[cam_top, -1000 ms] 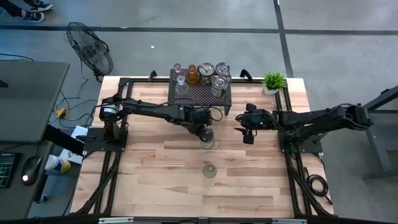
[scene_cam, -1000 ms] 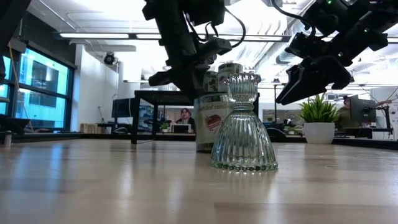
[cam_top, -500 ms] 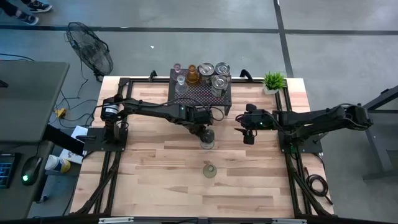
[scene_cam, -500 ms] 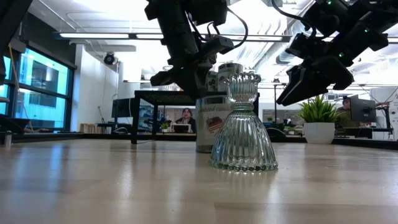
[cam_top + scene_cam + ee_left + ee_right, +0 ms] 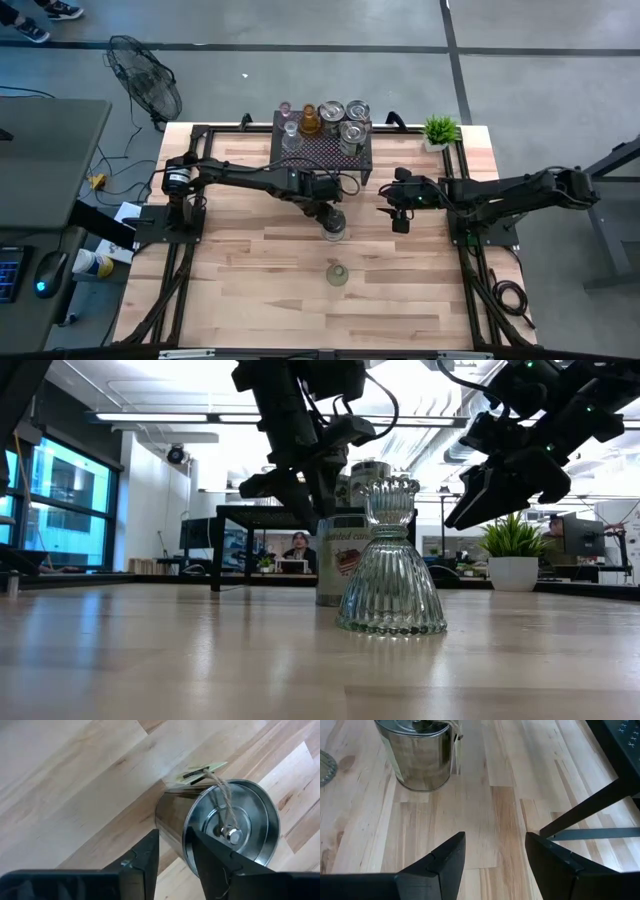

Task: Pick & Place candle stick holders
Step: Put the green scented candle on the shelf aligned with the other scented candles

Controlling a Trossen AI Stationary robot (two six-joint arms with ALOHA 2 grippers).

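Left tool over mid-counter, fingers straddling rim of silvery tin holder, one inside, one outside, not clearly clamped. Pale green ribbed holder nearby. Right tool open, hovering apart.

Bright overhead ceiling lights backlight arms in low view; tabletop glare.

1. Silvery metal tin holder with a beige twine-tied tag.
2. Clear, vertically ribbed glass holder.
3. Amber-orange holder on a black perforated stand.
4. Pale striped wooden table.
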